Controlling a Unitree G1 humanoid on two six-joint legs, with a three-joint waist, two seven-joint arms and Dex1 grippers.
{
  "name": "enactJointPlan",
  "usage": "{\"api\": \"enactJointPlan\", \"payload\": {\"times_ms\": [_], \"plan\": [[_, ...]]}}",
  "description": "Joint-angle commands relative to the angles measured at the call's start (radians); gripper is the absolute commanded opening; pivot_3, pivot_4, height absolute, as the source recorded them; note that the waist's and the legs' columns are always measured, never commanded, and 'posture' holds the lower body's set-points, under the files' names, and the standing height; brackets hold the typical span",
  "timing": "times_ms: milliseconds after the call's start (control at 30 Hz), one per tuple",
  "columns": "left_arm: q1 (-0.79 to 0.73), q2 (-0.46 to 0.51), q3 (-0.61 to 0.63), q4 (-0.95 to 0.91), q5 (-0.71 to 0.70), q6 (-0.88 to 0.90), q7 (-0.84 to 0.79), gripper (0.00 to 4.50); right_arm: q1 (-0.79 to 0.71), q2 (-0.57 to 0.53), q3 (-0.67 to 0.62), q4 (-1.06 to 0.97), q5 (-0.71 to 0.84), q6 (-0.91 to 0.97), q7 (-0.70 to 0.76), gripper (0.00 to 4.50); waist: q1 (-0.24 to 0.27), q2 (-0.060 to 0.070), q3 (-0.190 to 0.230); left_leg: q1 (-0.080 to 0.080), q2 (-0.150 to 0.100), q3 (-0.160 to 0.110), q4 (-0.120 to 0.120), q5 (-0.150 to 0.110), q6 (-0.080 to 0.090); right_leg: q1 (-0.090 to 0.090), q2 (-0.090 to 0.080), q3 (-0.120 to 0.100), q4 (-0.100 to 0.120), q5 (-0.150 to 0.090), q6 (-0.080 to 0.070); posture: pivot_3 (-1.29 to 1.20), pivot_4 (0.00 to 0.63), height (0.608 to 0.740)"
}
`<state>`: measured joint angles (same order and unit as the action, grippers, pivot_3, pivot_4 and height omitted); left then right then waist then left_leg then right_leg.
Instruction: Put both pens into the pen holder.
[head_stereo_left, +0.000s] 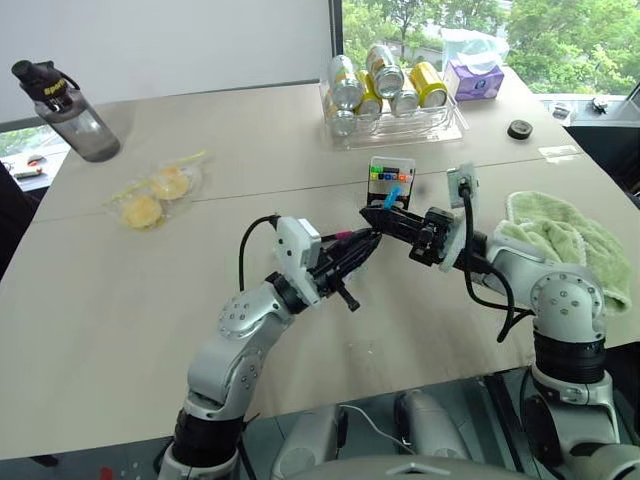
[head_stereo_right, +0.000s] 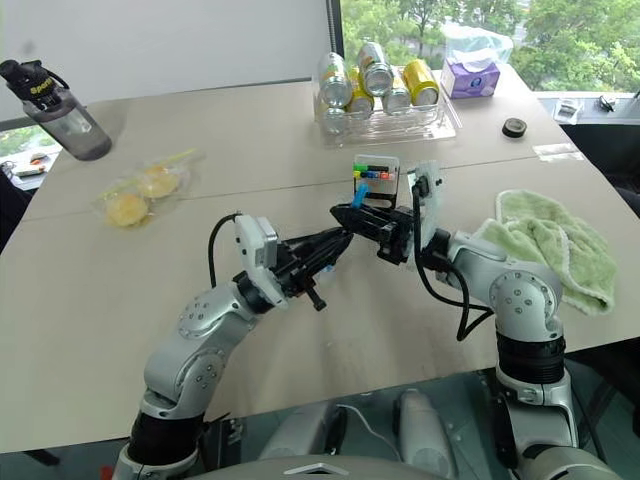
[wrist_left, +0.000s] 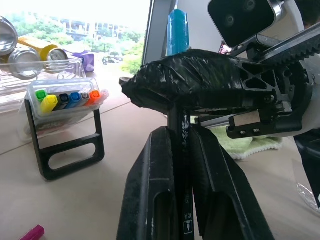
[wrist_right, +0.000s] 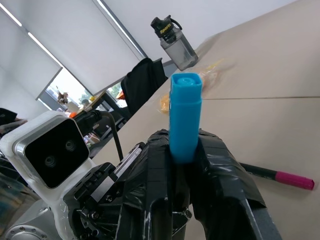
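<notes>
Both grippers meet in mid-air over the table in front of the pen holder (head_stereo_left: 390, 178), a small black stand with a row of coloured caps in its top. My left gripper (wrist_left: 182, 145) is shut on the black barrel of the blue-capped pen (wrist_right: 185, 115). My right gripper (wrist_right: 185, 150), its fingers wrapped in black tape, is shut on the same pen just below its light-blue cap, which sticks up above the fingers (head_stereo_left: 393, 193). The pink-capped pen (wrist_right: 277, 176) lies flat on the table beneath the grippers, its pink end also showing by the left gripper (head_stereo_left: 340, 236).
A clear tray of drink cans (head_stereo_left: 390, 95) stands behind the holder, with a purple tissue box (head_stereo_left: 472, 78) to its right. A green towel (head_stereo_left: 565, 245) lies at the right edge. A bag of yellow snacks (head_stereo_left: 155, 195) and a water bottle (head_stereo_left: 65, 110) sit at the left.
</notes>
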<state>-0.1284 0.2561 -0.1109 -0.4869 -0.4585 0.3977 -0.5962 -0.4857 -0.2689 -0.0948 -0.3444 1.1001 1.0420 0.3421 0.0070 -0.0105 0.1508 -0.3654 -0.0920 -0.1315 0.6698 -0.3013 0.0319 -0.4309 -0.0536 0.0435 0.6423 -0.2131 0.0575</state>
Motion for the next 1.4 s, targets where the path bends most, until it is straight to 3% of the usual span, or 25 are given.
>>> {"api": "enactJointPlan", "payload": {"times_ms": [33,167,233,433,667,1000,1400], "plan": [[-0.007,0.017,-0.002,0.011,-0.005,0.004,-0.009,1.38,-0.026,0.002,-0.013,-0.051,0.0,-0.046,-0.006,0.04,0.0,0.0,0.0,0.0,0.0,0.0,0.0,0.0,0.0,0.0,0.0,0.0,0.0,0.0,0.0,0.0,0.15,0.739],[-0.024,0.026,0.011,0.024,0.027,0.014,0.041,3.05,-0.063,0.003,0.004,-0.062,-0.114,-0.189,0.039,0.04,-0.001,0.0,0.0,0.0,0.0,0.0,0.0,0.0,0.0,0.0,0.0,0.0,0.0,0.0,0.0,0.0,0.15,0.739],[-0.033,0.03,0.035,0.02,0.023,0.024,0.064,4.13,-0.1,-0.029,0.057,-0.062,-0.256,-0.311,0.091,0.04,-0.005,0.0,0.0,0.0,0.0,0.0,0.0,0.0,0.0,0.0,0.0,0.0,0.0,0.0,0.0,0.0,0.15,0.739],[-0.055,0.067,0.136,-0.036,-0.048,0.105,0.102,4.13,-0.196,-0.066,0.202,0.01,-0.641,-0.709,0.194,0.04,-0.022,0.0,0.0,0.0,0.0,0.0,0.0,0.0,0.0,-0.001,0.0,0.0,0.0,0.0,0.0,0.0,0.15,0.739],[-0.065,0.102,0.178,-0.082,-0.097,0.159,0.125,4.13,-0.234,-0.054,0.238,0.16,-0.864,-1.004,0.217,0.04,-0.019,0.0,0.0,0.0,0.0,0.0,0.0,0.0,0.0,-0.001,0.0,0.0,0.0,0.0,0.0,0.0,0.15,0.739],[-0.067,0.13,0.156,-0.088,-0.064,0.157,0.143,4.13,-0.247,-0.003,0.284,0.428,-1.01,-1.258,0.254,0.04,-0.022,0.001,0.0,0.0,0.0,0.001,-0.001,0.0,0.0,-0.001,0.001,0.001,0.0,0.0,0.0,0.0,0.15,0.739],[-0.068,0.128,0.156,-0.073,-0.048,0.161,0.17,4.13,-0.274,0.016,0.273,0.582,-1.066,-1.364,0.252,0.04,-0.022,0.001,0.001,0.0,0.0,0.001,-0.001,0.0,0.0,-0.001,0.001,0.001,0.0,0.0,0.0,0.0,0.15,0.739]]}}
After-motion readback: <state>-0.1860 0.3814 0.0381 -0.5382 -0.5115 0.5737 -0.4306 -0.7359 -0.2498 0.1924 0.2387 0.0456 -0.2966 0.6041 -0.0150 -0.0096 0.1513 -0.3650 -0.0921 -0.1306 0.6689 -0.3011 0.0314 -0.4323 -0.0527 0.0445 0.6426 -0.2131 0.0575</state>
